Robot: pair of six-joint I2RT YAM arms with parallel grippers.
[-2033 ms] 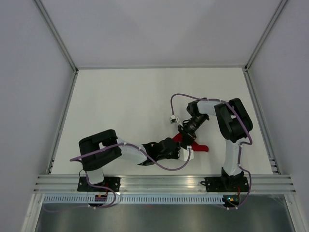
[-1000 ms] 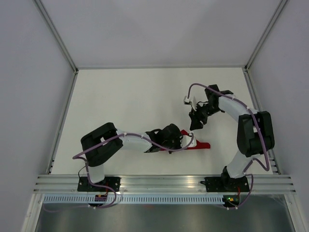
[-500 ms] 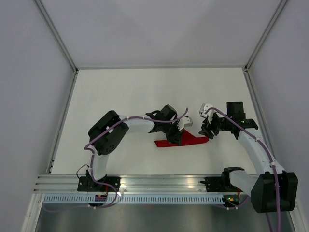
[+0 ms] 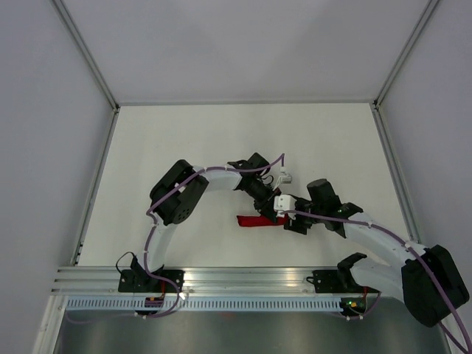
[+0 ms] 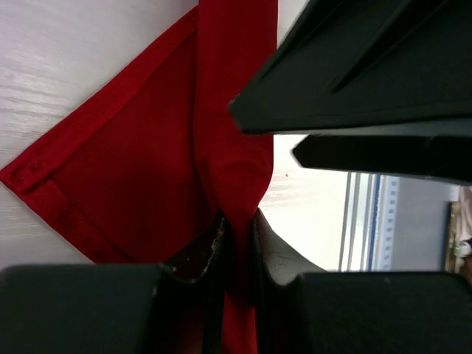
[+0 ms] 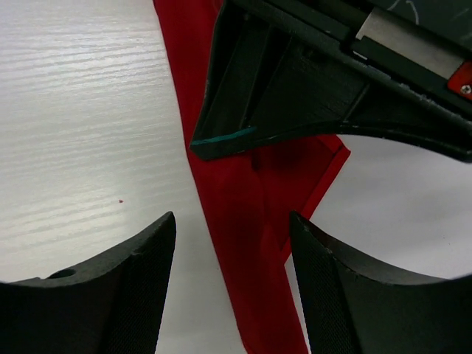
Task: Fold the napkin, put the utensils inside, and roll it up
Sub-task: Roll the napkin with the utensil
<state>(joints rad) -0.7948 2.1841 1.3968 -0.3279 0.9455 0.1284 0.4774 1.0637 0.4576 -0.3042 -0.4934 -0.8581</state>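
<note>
White laminate desk (image 4: 184,140) with a faint wood-like grain seen close up, walled by pale panels on three sides. Left arm (image 4: 181,199), black and white, loops from its base at the near-left corner toward mid-desk. Right arm (image 4: 383,240) reaches from the near-right corner leftward to meet it. Thin purple cables (image 4: 147,236) trail along both arms. Napkin (image 4: 254,220): bright red cloth with a slight sheen and a hemmed border, lying in the near half of the desk, roughly midway between the left and right edges. From above it reads as a narrow strip running left to right. The left wrist view shows a flat triangular flap with one stitched corner on the desk, and a raised ridge of cloth beside it. Left gripper (image 5: 236,236): jaws nearly closed, clenched on that raised ridge, the cloth pinched between the worn dark fingers (image 5: 210,251). Right gripper (image 6: 236,273): jaws spread wide and released, the rounded matte-black fingers (image 6: 133,287) standing on either side of the red strip and holding nothing. Whether they touch the cloth, I cannot tell. The two grippers sit just beside each other over the napkin, each one's black body filling part of the other's wrist view.
</note>
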